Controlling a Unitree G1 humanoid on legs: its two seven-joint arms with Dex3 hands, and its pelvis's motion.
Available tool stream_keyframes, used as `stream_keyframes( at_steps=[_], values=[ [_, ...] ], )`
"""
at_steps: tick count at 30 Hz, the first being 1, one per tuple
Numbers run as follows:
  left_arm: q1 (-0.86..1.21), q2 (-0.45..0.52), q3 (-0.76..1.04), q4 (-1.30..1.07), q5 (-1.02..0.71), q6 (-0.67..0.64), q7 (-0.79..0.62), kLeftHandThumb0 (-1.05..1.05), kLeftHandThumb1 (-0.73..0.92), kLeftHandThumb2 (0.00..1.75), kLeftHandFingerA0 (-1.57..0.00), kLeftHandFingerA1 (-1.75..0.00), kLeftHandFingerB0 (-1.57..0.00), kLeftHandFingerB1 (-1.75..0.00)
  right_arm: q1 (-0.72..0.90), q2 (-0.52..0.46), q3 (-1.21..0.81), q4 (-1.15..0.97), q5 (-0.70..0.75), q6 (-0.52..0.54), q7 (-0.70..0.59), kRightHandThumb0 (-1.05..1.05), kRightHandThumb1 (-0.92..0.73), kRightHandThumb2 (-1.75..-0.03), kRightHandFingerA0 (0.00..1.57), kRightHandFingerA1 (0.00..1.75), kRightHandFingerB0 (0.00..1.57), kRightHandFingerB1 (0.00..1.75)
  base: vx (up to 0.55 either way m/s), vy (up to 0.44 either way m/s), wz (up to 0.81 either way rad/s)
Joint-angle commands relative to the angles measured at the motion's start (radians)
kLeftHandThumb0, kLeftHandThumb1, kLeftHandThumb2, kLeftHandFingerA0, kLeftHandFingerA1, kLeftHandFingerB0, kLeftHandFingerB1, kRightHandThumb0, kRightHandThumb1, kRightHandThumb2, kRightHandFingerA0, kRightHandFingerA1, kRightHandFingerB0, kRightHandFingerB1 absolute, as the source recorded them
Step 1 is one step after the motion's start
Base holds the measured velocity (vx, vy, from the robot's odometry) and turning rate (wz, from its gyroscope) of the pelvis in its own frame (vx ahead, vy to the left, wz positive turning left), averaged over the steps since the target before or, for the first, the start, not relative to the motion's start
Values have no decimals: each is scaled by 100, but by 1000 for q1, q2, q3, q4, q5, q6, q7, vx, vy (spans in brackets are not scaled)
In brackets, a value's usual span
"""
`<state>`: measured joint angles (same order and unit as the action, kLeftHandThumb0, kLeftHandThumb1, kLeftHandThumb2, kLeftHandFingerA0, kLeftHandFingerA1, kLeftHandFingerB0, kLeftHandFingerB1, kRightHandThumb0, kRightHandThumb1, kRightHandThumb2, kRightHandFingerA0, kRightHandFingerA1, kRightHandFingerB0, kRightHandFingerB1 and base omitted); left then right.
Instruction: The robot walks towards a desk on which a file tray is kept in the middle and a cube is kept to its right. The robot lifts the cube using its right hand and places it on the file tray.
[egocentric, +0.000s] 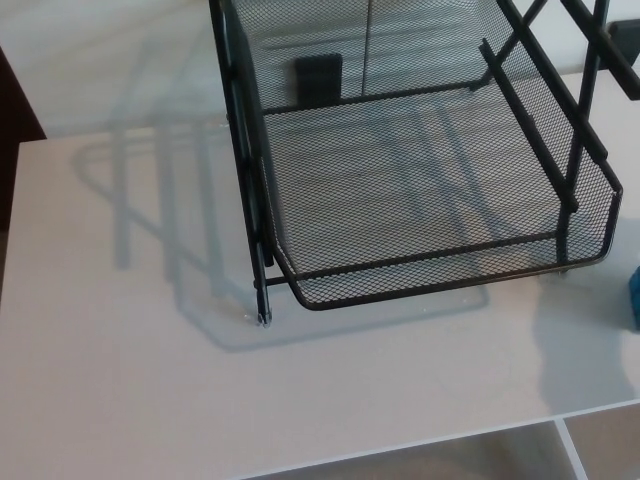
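Note:
A black wire-mesh file tray (300, 285) stands on the white desk (120, 380), filling the upper middle and right of the head view. Its mesh floor is bare, and black frame bars rise at its right side. A sliver of a blue cube (634, 297) shows at the right edge of the picture, on the desk to the right of the tray and mostly cut off. Neither of my hands shows in the picture.
The desk's front edge runs along the bottom, with a shelf divider (567, 450) below it at lower right. A dark shadow lies on the desk near the cube. A dark object (6, 100) borders the desk's left side.

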<state>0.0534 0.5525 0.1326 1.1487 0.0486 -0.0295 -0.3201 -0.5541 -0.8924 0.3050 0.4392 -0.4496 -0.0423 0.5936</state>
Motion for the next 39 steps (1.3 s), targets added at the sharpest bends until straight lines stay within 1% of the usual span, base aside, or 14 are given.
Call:
stream_keyframes(
  at_steps=[1, 6, 7, 8, 10, 11, 28, 30, 33, 34, 35, 36, 37, 39],
  values=[
    [9, 11, 14, -11, -22, -8, -21, -50, 92, 74, -26, -60, -27, -48, 32, -39, 20, -50, -34, 61, 120, -84, -48, -80, 0, 4, 2, 10, 0, 0, 0],
    [-1, 1, 21, 9, -21, -3, -7, -56, 92, 73, -25, -59, -29, -49, 67, -46, 55, -99, -74, 96, 168, -91, -52, -86, 0, 6, 0, 3, 0, 0, 0],
    [2, 0, 21, 11, -20, -16, -3, -54, 77, 112, -30, -64, -24, -56, 60, -37, 61, -100, -77, 126, 191, -91, -53, -86, 0, 5, 0, 1, 0, 0, 0],
    [10, 6, 7, -4, -7, -18, -4, -54, 78, 113, -30, -64, -21, -55, 47, -22, 74, -85, -84, 141, 207, -87, -52, -88, 0, 9, 0, 0, 0, 0, 0],
    [10, 7, 5, -5, -8, -18, -4, -54, 78, 113, -30, -64, -21, -55, 47, -21, 74, -89, -86, 147, 212, -87, -52, -88, 0, 9, 0, 0, 0, 0, 0],
    [13, 7, 16, -25, -22, 8, -8, -55, 92, 74, -27, -59, -30, -47, 40, -10, 81, -73, -90, 144, 207, -88, -51, -88, 0, 13, 0, 0, 0, 0, 0],
    [5, -3, 3, 17, -21, -20, -3, -57, 92, 74, -28, -60, -31, -48, 154, 157, 40, 11, -157, 136, -190, -64, -42, -69, 0, 0, 0, 9, 0, 0, 0],
    [1, -3, -1, 28, -16, -23, -2, -59, 92, 75, -28, -60, -29, -47, 202, 179, 32, 0, -170, 122, -279, -57, -32, -68, 0, 9, 0, 20, 0, 0, 0],
    [2, -2, -4, 24, -12, -21, 6, -59, 92, 74, -30, -60, -30, -47, 241, 206, 11, 18, -160, 85, -369, -41, -52, -56, 10, 35, 9, 28, 0, 0, 0],
    [6, 4, -11, 10, -8, -13, -5, -60, 92, 76, -28, -62, -28, -47, 266, 211, 27, 23, -194, 70, -438, -41, -57, -57, 39, 92, 16, 28, 0, 0, 0],
    [13, 6, -8, 7, -10, -19, -10, -58, 92, 74, -27, -59, -28, -46, 278, 203, 50, 41, -232, 28, -515, -40, -59, -58, 65, 76, 24, 29, 0, 0, 0],
    [18, 6, -14, 11, -3, -43, -4, -58, 92, 76, -27, -60, -29, -48, 296, 203, 74, 68, -277, -1, -623, -26, -63, -59, 82, 123, 42, 35, 0, 0, 0],
    [17, 5, -16, 19, 0, -54, -1, -58, 92, 76, -28, -61, -29, -48, 307, 201, 86, 82, -296, -18, -676, -22, -68, -64, 76, 149, 50, 39, 0, 0, 0],
    [15, 3, -16, 22, -1, -50, -7, -54, 92, 74, -26, -60, -27, -48, 321, 191, 99, 90, -308, -22, -696, -20, -74, -65, 77, 145, 63, 43, 0, 0, 0]
  ],
)
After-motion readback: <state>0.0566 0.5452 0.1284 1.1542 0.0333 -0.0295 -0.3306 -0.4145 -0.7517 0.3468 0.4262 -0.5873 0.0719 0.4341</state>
